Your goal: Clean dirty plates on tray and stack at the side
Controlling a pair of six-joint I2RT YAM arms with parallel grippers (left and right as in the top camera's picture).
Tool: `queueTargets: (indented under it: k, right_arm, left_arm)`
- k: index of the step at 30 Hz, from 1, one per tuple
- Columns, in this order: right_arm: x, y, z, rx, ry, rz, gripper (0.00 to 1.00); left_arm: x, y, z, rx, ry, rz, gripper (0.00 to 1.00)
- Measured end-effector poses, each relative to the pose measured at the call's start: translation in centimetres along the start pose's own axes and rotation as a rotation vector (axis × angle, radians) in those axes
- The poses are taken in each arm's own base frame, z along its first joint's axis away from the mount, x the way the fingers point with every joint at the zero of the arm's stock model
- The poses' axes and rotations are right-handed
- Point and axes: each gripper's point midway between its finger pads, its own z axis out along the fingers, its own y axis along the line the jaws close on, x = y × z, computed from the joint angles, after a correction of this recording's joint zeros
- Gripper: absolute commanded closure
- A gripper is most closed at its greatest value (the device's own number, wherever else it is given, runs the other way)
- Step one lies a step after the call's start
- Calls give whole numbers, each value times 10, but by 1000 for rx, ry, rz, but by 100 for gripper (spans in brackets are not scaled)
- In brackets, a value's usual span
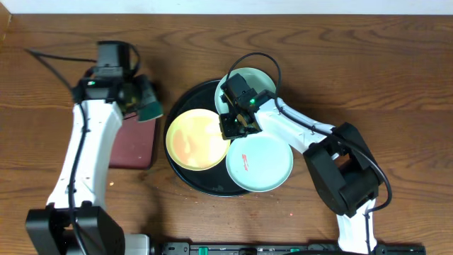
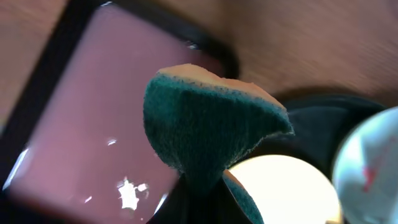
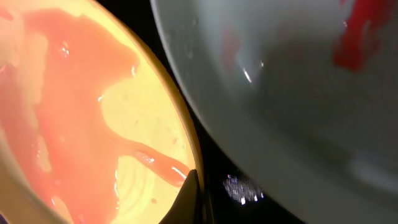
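Your left gripper [image 1: 139, 99] is clamped on a green-faced sponge [image 2: 211, 124], pinched at its lower edge so the scouring face fans out ahead of the fingers. It hangs over the maroon tray [image 1: 134, 145], just beside the left rim of the black tray [image 1: 198, 183] and clear of every plate.

Your right gripper [image 3: 189, 202] has its jaws pressed together, tips down at the right rim of the yellow plate [image 1: 195, 139]. I cannot tell whether that rim is caught between them.

The yellow plate lies on the left of the black tray, washed over with a pink-red smear. Just to its right, the near aqua plate [image 1: 258, 164] carries a red streak and overhangs the tray's lower right rim. The far aqua plate [image 1: 258, 79] sits at the tray's top edge, partly under the right wrist. Nothing is stacked at the side yet.

I judge you are at the start of the first wipe, with the sponge in hand and the right tips at the yellow plate. Next, carry the sponge right and down onto that plate with the scouring face flat. Sweep it across the smear while the right tips stop the plate from sliding. Mind that the two wrists don't crowd each other over it.
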Motion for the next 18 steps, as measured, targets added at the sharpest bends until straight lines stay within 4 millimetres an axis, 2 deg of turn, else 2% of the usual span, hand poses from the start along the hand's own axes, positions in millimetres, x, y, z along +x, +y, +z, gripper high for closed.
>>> queueTargets:
  k: [3, 9, 13, 18]
  right_arm:
    - [-3, 1, -14, 23, -28, -32, 99]
    - [-21, 7, -64, 98, -158, -109, 99]
    - [-28, 11, -86, 164, -234, -163, 99]
    - [-31, 16, -98, 320, -318, -272, 99]
  left_arm:
    - [2, 20, 5, -43, 29, -37, 93]
    - [-2, 44, 7, -80, 34, -94, 93]
    - [-4, 48, 7, -85, 32, -105, 93]
    - [-4, 48, 7, -84, 31, -105, 92]
